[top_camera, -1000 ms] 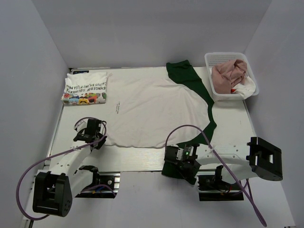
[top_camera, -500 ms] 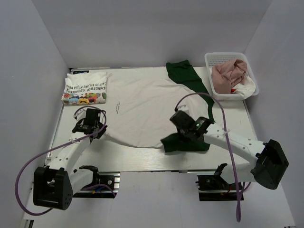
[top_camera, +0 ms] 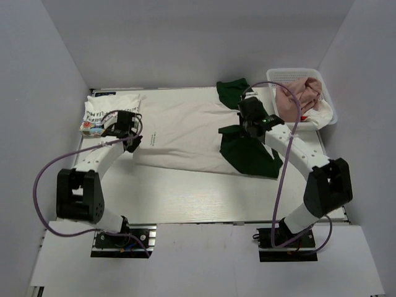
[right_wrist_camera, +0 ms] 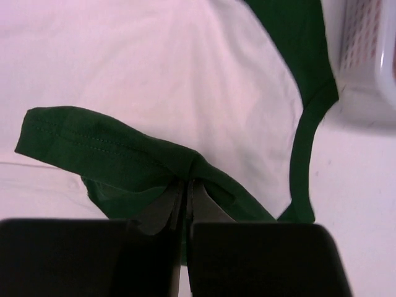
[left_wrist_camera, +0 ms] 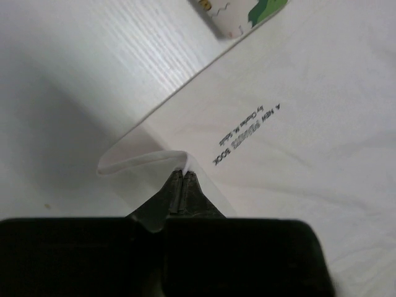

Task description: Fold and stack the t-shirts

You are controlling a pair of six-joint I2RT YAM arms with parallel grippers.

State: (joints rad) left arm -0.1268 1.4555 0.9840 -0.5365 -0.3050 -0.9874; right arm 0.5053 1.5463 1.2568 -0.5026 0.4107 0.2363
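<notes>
The surface (top_camera: 185, 192) is largely covered by the white t-shirt with dark green sleeves (top_camera: 185, 130), which is spread across its middle, with one sleeve reaching the far edge.

The left arm (top_camera: 93, 164) is extended forward along the left side, and its wrist is raised above the table at the shirt's left edge. The left jaws are closed on a thin fold of the white edge (left_wrist_camera: 142, 158), which is seen raised off the surface in the wrist view.

The right arm (top_camera: 297, 151) is stretched far forward and bent inward toward the centre. The right jaws are pinched shut on the near green sleeve (right_wrist_camera: 93, 145), which is gathered up over the white body of the shirt.

The white lattice basket (top_camera: 281, 75) is located at the far right corner, just beside the right arm's wrist. A dusty pink t-shirt (top_camera: 300, 93) is crumpled inside it, and a white t-shirt with red graphic (top_camera: 320, 112) is tucked at its near right side.

A folded white t-shirt with cartoon figures (top_camera: 105, 114) is placed at the far left corner, near the left wrist.
</notes>
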